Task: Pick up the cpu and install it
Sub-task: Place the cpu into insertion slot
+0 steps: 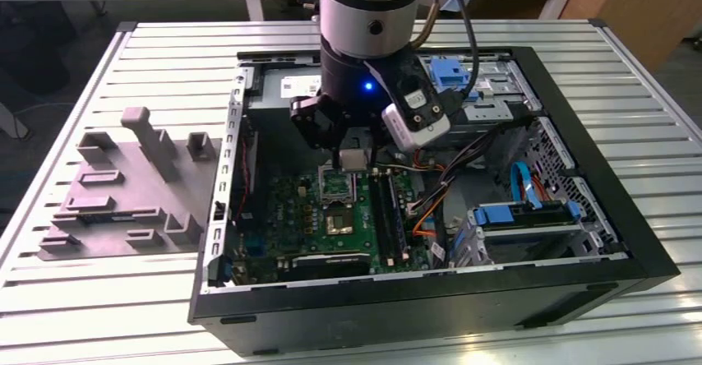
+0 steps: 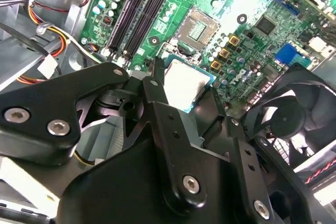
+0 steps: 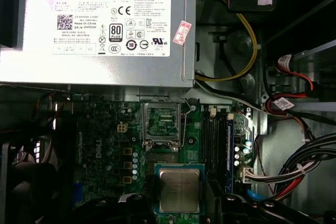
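One cpu (image 3: 179,190) hung gripped in the claw (image 2: 185,86), its flat grey top up, held just above the green board (image 1: 294,210) and not seated. In the second wrist view the black fingers (image 2: 156,77) pressed on opposite sides of the cpu (image 2: 188,82). One open socket (image 3: 160,121) lay on the board just beside the chip, between it and the one grey metal box (image 3: 105,72) with a white label. The socket's frame was bare in both wrist views.

A bank of long black slots (image 3: 218,145) ran along the socket's other side, and one black fan (image 2: 291,114) sat near the board's edge. Bundles of coloured cables (image 3: 294,166) crowded the space beyond the slots, well apart from the chip.

All this sat inside one open black computer case (image 1: 439,303), which lay on its side across the middle of the slatted worktop (image 1: 131,299). One grey moulded block (image 1: 121,192) rested near the worktop's edge on the exterior view's left, apart from the case.

The single arm (image 1: 367,11) stood upright over the case, wrist pointing straight down.
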You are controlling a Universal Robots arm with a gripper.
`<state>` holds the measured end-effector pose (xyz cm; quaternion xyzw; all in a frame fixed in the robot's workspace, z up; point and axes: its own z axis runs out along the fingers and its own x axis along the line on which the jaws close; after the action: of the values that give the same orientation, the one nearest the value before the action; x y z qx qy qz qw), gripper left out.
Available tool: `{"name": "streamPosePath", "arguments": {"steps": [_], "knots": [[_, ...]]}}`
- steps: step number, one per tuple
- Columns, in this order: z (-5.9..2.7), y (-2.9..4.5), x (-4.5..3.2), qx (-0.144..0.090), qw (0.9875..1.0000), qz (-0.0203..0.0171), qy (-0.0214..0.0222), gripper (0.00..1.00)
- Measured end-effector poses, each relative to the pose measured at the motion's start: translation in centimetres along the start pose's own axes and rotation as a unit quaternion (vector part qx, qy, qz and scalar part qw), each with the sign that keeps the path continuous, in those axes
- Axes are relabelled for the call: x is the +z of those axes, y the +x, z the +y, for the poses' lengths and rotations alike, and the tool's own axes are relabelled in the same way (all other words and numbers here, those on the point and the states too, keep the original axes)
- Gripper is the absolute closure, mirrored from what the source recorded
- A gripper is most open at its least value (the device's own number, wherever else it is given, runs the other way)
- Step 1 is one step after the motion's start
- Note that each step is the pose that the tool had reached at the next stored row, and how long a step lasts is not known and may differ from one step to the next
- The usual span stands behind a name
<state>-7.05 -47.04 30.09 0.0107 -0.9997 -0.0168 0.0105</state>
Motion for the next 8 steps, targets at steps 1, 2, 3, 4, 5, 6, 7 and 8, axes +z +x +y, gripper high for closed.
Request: {"name": "streamPosePath", "arguments": {"steps": [1,2,3,4,5,6,7,8], "knots": [[0.0,0.0,0.01,0.0,1.0,0.0,0.0,0.53],[0.0,0.0,0.02,0.0,1.0,0.0,-0.0001,0.53],[0.0,0.0,0.03,0.0,1.0,0.0,-0.0001,0.53],[0.0,0.0,0.02,0.0,1.0,0.0,0.0,0.53],[0.0,0.0,0.03,0.0,1.0,0.0,-0.0001,0.53],[0.0,0.0,0.03,0.0,1.0,0.0,-0.0001,0.53],[0.0,0.0,0.03,0.0,1.0,0.0,-0.0001,0.53],[0.0,0.0,0.04,0.0,1.0,0.0,-0.0001,0.53]]}}
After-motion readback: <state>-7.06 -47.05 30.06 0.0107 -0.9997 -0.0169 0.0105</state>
